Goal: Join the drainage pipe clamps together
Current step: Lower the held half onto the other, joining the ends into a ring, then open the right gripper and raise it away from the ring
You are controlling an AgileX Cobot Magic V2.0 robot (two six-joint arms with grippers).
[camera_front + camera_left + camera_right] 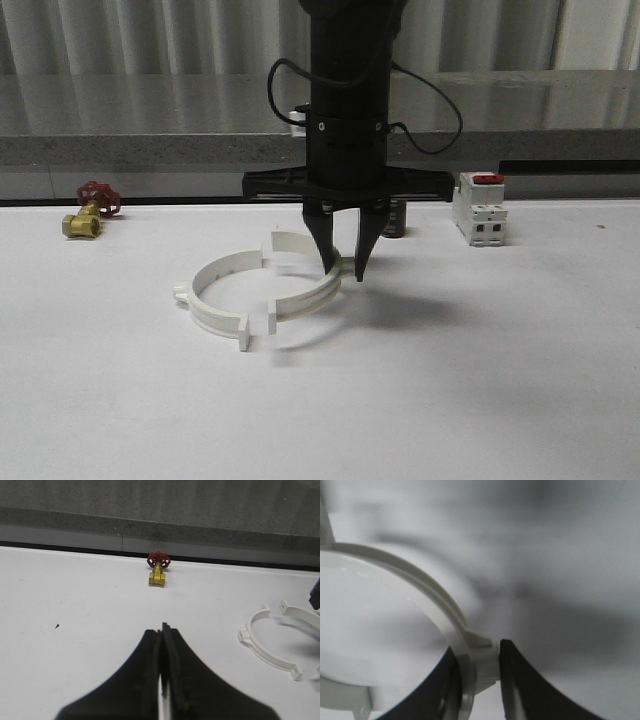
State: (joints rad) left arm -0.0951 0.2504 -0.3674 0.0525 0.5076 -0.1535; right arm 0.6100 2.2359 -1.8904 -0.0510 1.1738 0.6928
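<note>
Two white drainage pipe clamps form a loose ring, the left one on the white table, the right one held just above it. The left half (205, 275) curves toward the other half (300, 300). Their front end tabs stand a small gap apart; the rear ends are close together. My right gripper (343, 272) comes straight down over the right half's far side. In the right wrist view my right gripper (477, 647) pinches that clamp's band (427, 587) at a small tab. My left gripper (162, 627) is shut on nothing, well to the left of the left half (265, 652); the other half (300, 612) lies past it.
A brass valve with a red handle (88, 212) (158, 570) sits at the back left. A white switch with a red top (478, 208) stands at the back right, with a dark cylinder (395, 218) beside it, behind my right arm. A grey ledge (150, 150) bounds the far edge.
</note>
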